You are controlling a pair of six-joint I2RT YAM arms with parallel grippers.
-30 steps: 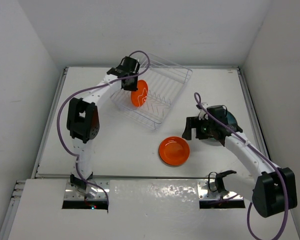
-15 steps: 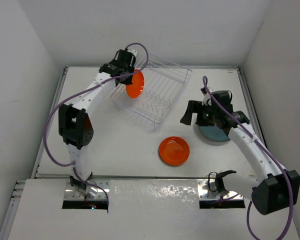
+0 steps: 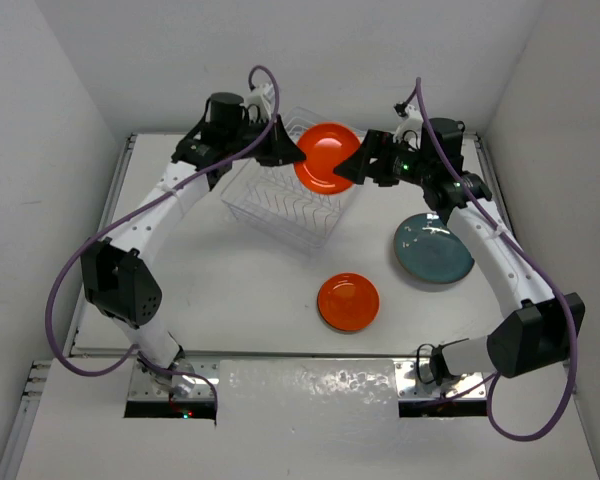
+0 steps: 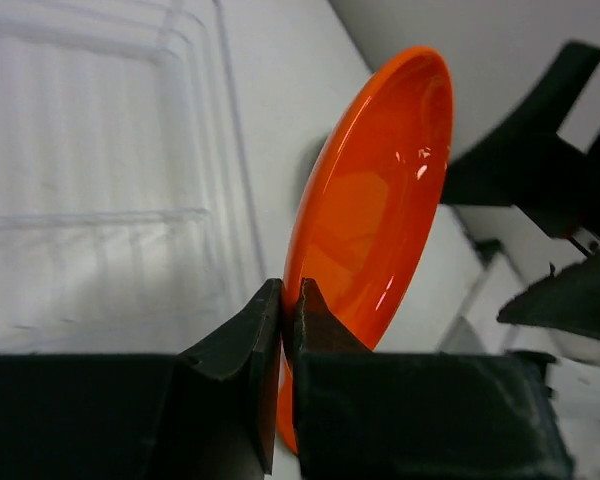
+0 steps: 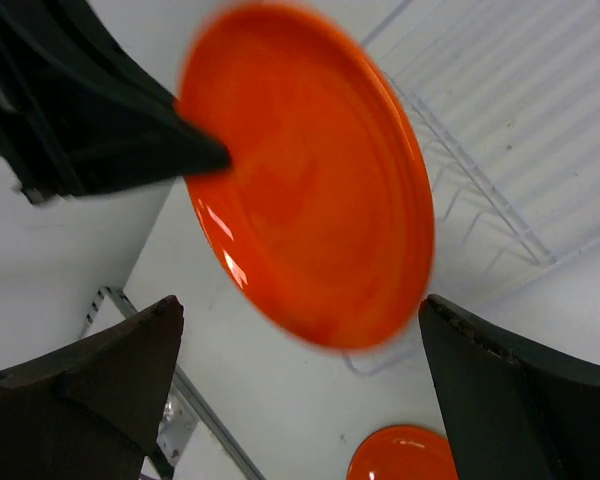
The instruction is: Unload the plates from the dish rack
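Over the last second the left end effector (image 4: pixel 283 300), clenched on the rim of the small orange plate (image 3: pixel 327 157), had lifted it above the dish rack (image 3: pixel 280 205). The right end effector (image 3: pixel 356 166), spread wide, swung in beside it, suggesting a handover.

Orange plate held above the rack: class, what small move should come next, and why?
Probably the right hand should ease forward and shut on the free rim of the orange plate. The left hand pinches the opposite rim, holding it above the dish rack, while the right hand is open, facing the plate, suggesting a handover.
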